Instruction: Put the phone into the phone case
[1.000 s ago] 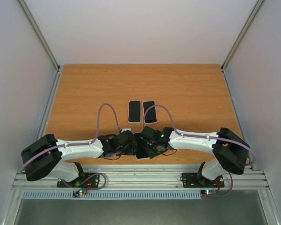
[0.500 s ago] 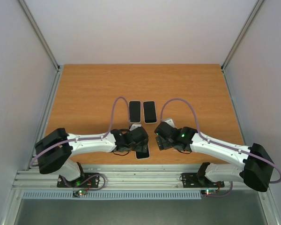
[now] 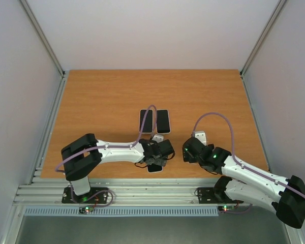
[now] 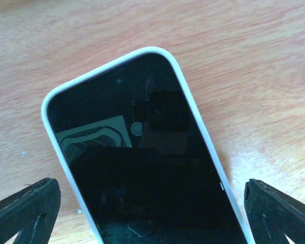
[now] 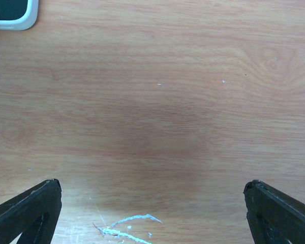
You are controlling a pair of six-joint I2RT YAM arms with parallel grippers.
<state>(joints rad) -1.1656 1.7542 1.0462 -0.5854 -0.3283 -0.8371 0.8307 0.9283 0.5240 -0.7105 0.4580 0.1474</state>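
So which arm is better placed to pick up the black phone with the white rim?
Left. The left tool is open astride the black, white-rimmed phone; the right tool hangs open over bare wooden table.

1. We see bright, even light on the wooden surface [image 3: 101,101] from above; shadows under the arms [image 3: 117,151] are small and soft.
2. The left wrist view shows the phone [image 4: 142,168] screen shiny like a mirror, with pale glare on the wood beside it.
3. In the right wrist view a soft dark patch sits mid-wood, with a bright spot low down.
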